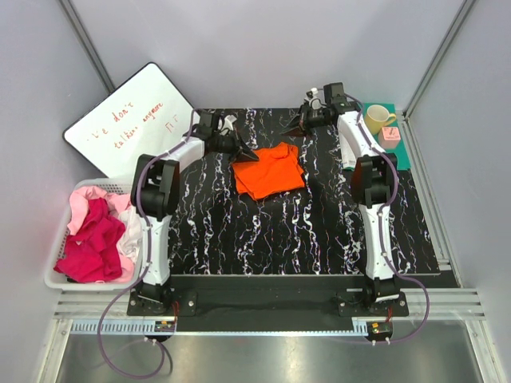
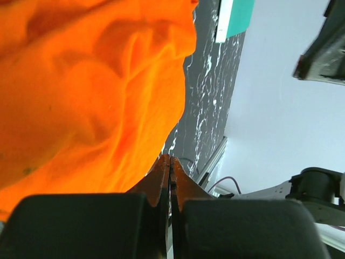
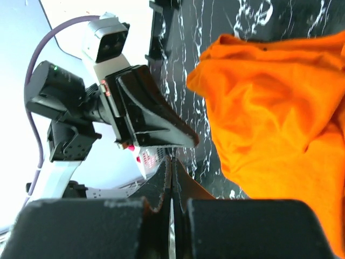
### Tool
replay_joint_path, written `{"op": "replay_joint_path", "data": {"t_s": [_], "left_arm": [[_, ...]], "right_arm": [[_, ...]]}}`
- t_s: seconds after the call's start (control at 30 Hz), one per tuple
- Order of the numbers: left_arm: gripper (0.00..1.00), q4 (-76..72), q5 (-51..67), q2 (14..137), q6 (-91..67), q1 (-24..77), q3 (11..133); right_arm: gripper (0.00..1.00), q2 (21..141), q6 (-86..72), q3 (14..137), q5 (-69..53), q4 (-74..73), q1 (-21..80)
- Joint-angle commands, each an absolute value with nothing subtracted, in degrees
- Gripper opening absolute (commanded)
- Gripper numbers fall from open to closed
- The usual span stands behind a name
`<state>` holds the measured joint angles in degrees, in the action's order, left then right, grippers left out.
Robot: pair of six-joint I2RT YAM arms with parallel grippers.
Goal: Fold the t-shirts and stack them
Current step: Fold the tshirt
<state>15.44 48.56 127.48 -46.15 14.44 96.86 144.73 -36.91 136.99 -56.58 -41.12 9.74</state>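
We start at the left gripper (image 2: 170, 162): in its wrist view the two fingers are pressed flat together, and we see no cloth between them. Its tips sit at the edge of the orange t-shirt (image 1: 269, 169), which rises in soft folds at 10 o'clock from the tips; whether they touch the cloth we cannot tell. From above, this gripper lies just beside the shirt's far left corner.

The right gripper (image 3: 171, 164) has its fingers drawn together the same way, holding nothing. It hangs over bare tabletop (image 1: 303, 231) beyond the shirt's far edge, at about 1 o'clock from the garment, pointing toward the left gripper (whose black fingers fill the middle of the right wrist view).

The orange t-shirt rests crumpled and partly folded on the black marbled tabletop, a little toward 12 o'clock from its centre.

Off the tabletop at 8 o'clock stands a white basket (image 1: 89, 284) with a magenta t-shirt (image 1: 92, 239) heaped over a pale pink t-shirt (image 1: 84, 198).

At 10 o'clock a whiteboard (image 1: 128, 120) leans, with red writing. At 2 o'clock a yellow mug (image 1: 378, 120) stands on a teal mat (image 1: 407, 152).
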Motion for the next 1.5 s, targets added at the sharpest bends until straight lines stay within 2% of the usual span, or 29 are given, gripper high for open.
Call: {"op": "replay_joint_path", "data": {"t_s": [0.0,0.33,0.6,0.9,1.23,1.47], "left_arm": [[0.00,16.08,48.16,124.28,-44.12,14.41,94.57],[0.00,16.17,48.08,129.02,-44.56,14.33,96.24],[0.00,18.72,47.55,135.87,-44.82,13.45,101.95],[0.00,18.11,46.93,139.31,-47.81,12.13,109.86],[0.00,17.31,46.14,141.50,-49.30,11.51,112.23],[0.00,16.88,47.72,141.25,-48.18,10.99,115.40]], "right_arm": [[0.00,141.59,-36.39,131.77,-59.59,-41.75,9.75],[0.00,146.41,-34.36,125.51,-58.63,-41.84,9.76],[0.00,155.64,-38.57,136.48,-59.24,-41.84,9.76],[0.00,160.49,-42.36,145.55,-58.54,-41.75,9.84],[0.00,160.14,-42.19,144.23,-57.74,-41.22,9.84],[0.01,150.94,-38.06,141.24,-56.61,-41.22,9.67]]}}
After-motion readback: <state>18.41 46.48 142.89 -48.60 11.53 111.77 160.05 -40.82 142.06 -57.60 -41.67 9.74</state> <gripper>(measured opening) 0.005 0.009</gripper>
